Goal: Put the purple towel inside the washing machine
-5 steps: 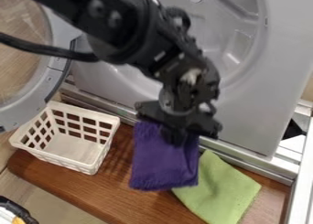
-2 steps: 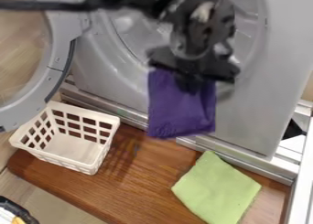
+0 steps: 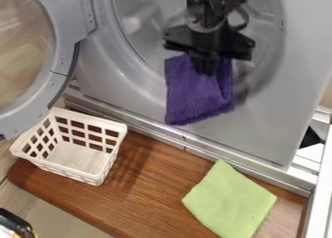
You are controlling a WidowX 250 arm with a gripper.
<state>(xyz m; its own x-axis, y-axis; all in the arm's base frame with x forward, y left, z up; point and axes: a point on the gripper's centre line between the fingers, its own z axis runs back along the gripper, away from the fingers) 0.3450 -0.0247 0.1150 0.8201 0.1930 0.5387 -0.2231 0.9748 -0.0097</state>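
My black gripper [image 3: 206,67] is at the upper middle of the camera view, in front of the washing machine's round opening, shut on the top edge of the purple towel [image 3: 194,98]. The towel hangs down flat from it, its lower part overlapping the rim of the opening in the view. The grey washing machine [image 3: 259,127] stands at the back with its round door [image 3: 59,67] swung out to the left. Part of the drum opening is hidden behind the gripper and towel.
A white plastic basket [image 3: 79,163] stands at the left on the brown wooden board [image 3: 149,198]. A green cloth [image 3: 230,200] lies flat on the board at lower right. White and metallic rails [image 3: 318,159] run along the right edge.
The gripper has gone up and a little right with the purple towel, from over the wooden board to in front of the machine's opening. The green cloth has not moved.
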